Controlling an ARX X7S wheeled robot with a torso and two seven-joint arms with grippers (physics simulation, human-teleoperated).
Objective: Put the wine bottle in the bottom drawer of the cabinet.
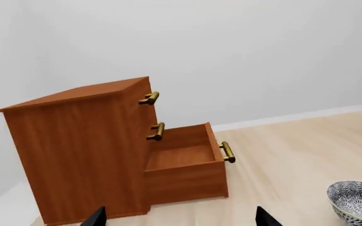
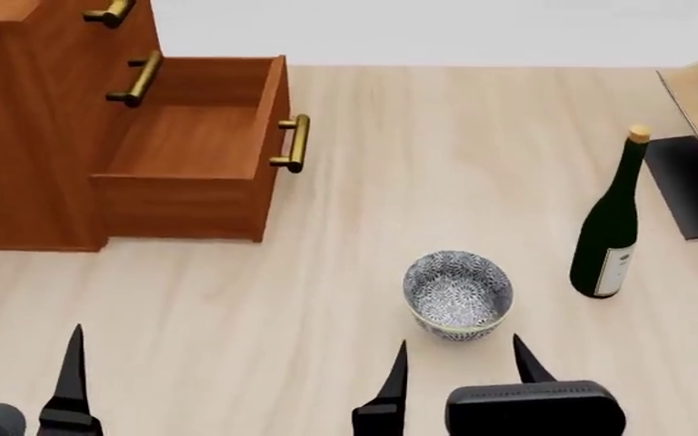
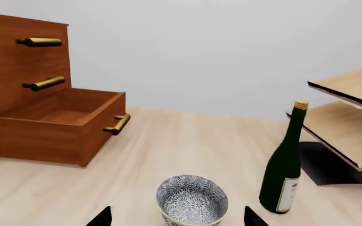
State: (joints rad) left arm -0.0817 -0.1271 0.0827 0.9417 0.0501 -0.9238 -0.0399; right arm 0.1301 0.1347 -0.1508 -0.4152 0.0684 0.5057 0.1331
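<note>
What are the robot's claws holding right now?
Nothing. The left claw and the right claw are both open and empty. The wine bottle stands alone on the floor, untouched.

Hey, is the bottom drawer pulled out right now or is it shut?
Open: the bottom drawer juts out from the cabinet, its inside visibly empty.

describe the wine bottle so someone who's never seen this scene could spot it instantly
Start at the reddish-brown cabinet with its bottom drawer pulled open, then look across the pale wooden surface toward the light-wood rack. The wine bottle stands upright beside the rack's black base. It is tall, slim and dark green with a tan cork and white label, unlike the squat patterned bowl nearby.
</note>
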